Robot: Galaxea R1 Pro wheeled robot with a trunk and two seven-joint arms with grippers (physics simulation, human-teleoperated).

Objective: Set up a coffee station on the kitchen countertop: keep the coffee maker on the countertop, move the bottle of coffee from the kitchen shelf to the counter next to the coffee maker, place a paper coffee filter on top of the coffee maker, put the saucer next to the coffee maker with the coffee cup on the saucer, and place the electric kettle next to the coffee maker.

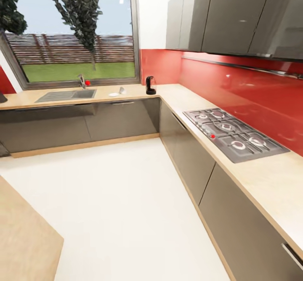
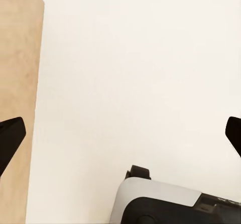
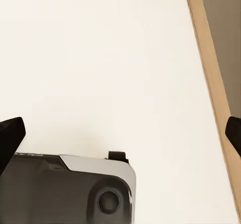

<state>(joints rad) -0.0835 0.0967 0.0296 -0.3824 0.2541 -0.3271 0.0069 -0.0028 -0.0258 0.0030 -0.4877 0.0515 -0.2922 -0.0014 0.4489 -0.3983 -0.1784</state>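
Note:
On the far corner of the countertop [image 1: 176,94] stands the black coffee maker [image 1: 150,85]. A white saucer [image 1: 113,94] lies to its left, with a small white object [image 1: 122,90] beside it that is too small to identify. The bottle of coffee, kettle and shelf are out of view. My left gripper [image 2: 120,138] hangs open over the pale floor, its dark fingertips [image 2: 10,138] spread wide. The right gripper [image 3: 120,138] is open the same way, with nothing between its fingertips [image 3: 10,136].
A sink [image 1: 67,95] with a faucet [image 1: 83,81] sits under the window. A gas hob [image 1: 233,133] is set into the right counter. A wooden surface [image 1: 21,234] juts in at the lower left. My grey base [image 2: 170,204] shows below both wrists.

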